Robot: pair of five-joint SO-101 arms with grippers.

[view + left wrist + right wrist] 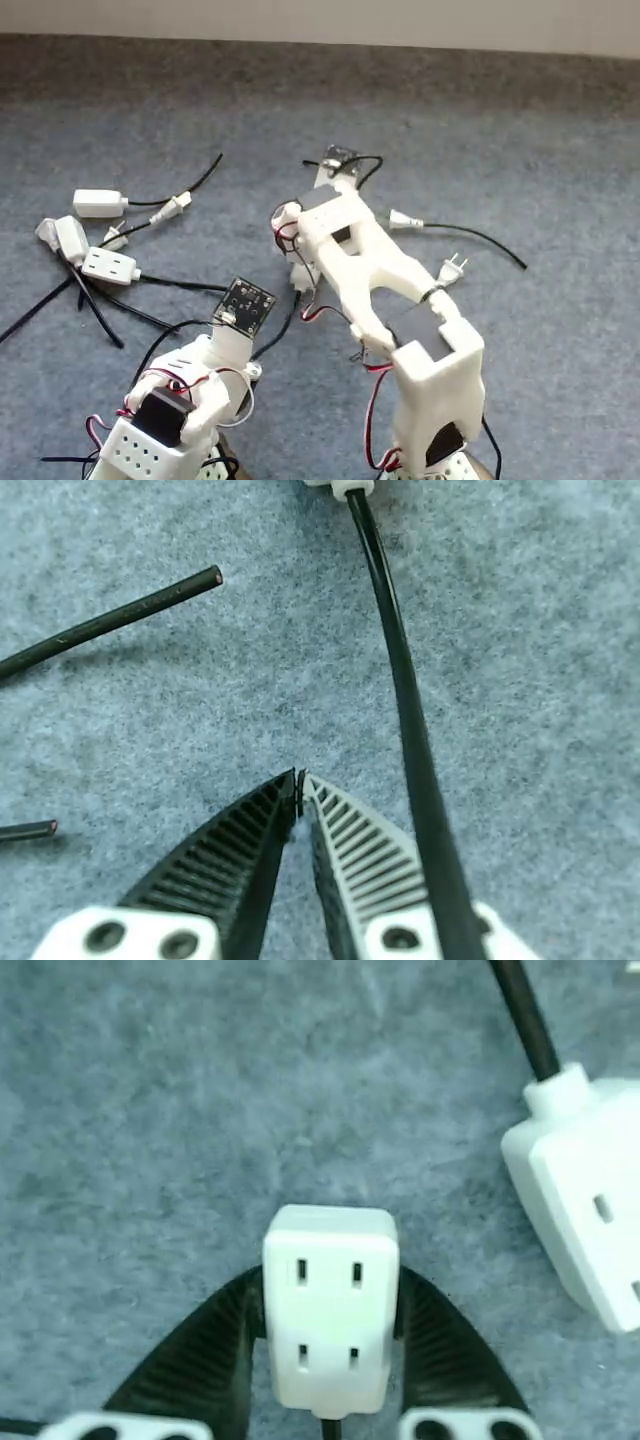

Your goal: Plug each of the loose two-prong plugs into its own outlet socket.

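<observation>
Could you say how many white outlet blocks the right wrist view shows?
2: one white two-socket outlet block held in the right gripper; a second white outlet block beside it, partly cropped.

A mottled grey-blue carpeted table surface (560,150) is recorded throughout, bordered at the far edge by a plain beige strip (400,20). The moulded plastic arms (360,250) are noted as white, with black motor blocks and red and black wiring. The left gripper (300,785) is found with ribbed fingers (230,860), one black, the other a paler grey, each hatched with slanted lines. The right gripper (330,1280) is seen with plain black fingers (200,1360). Dark slots are noted on the white rectangular plastic outlet block (330,1340); a second white moulded outlet block (585,1220) is fitted with a glossy black round cord (525,1020). A small white two-prong plug (454,267) is logged with a black lead.
</observation>
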